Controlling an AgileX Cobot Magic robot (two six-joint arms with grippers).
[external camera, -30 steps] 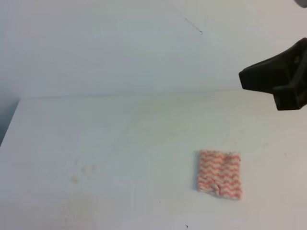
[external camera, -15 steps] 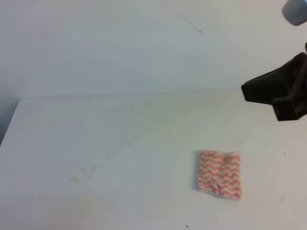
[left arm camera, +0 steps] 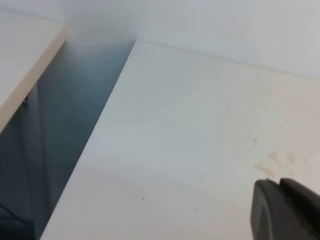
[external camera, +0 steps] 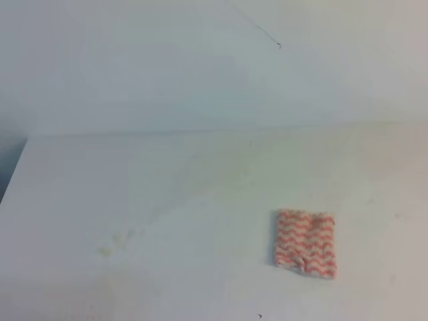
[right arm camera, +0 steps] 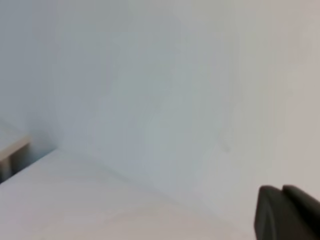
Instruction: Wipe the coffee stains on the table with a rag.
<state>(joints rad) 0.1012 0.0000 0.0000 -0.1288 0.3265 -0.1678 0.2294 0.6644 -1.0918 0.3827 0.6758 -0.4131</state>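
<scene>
Exterior high view shows the large flat white table (external camera: 167, 200), smooth and plain, running back to a pale wall, with neither arm in sight. The small squarish rag (external camera: 305, 243), a soft cloth with red-orange and white zigzag stripes, lies flat on the tabletop right of centre and toward the near edge, slightly wrinkled, with a small pucker at its near edge. Nothing touches it. Faint pale yellowish smudges (external camera: 117, 242) mark the surface well to the left of the rag, and a lighter yellowish haze spreads across the middle of the table; no glossy orange-brown blob can be made out in any view. In the left wrist view the left gripper (left arm camera: 285, 210) shows only as two dark fingertips in the lower right corner, lying close side by side with just a thin seam between them and nothing held, above the table's left part, near its edge and the dark gap beside it; faint yellowish specks lie just beyond the tips. In the right wrist view the right gripper (right arm camera: 286, 212) appears the same way, its dark tips pressed together and empty, raised and facing the pale wall.
</scene>
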